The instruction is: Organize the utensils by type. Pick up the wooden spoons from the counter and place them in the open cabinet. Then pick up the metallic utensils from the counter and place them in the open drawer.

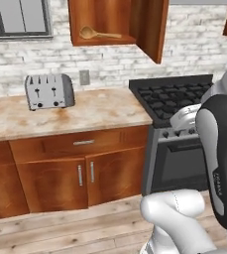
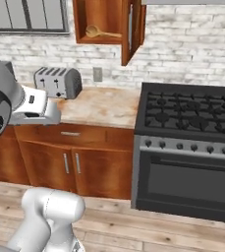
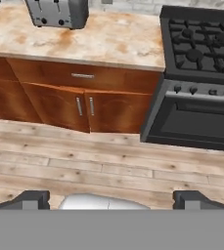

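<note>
One wooden spoon (image 1: 97,33) (image 2: 102,33) lies on the floor of the open cabinet (image 1: 120,22) (image 2: 109,19), bowl to the left. The cabinet hangs on the brick wall above the counter (image 1: 95,111) (image 2: 101,106) (image 3: 118,44). My gripper (image 3: 112,199) is open and holds nothing. Its two dark fingertips (image 3: 33,199) stand wide apart, out over the wooden floor in front of the base cabinets and a little higher than the counter top. The metallic utensils and the open drawer are out of view.
A silver toaster (image 1: 49,91) (image 2: 58,82) (image 3: 58,12) stands at the back of the counter. To the right is a black gas stove (image 1: 177,96) (image 2: 190,113) (image 3: 201,44) with an oven below. A shut drawer front (image 1: 84,142) (image 3: 82,75) and two cabinet doors sit under the counter.
</note>
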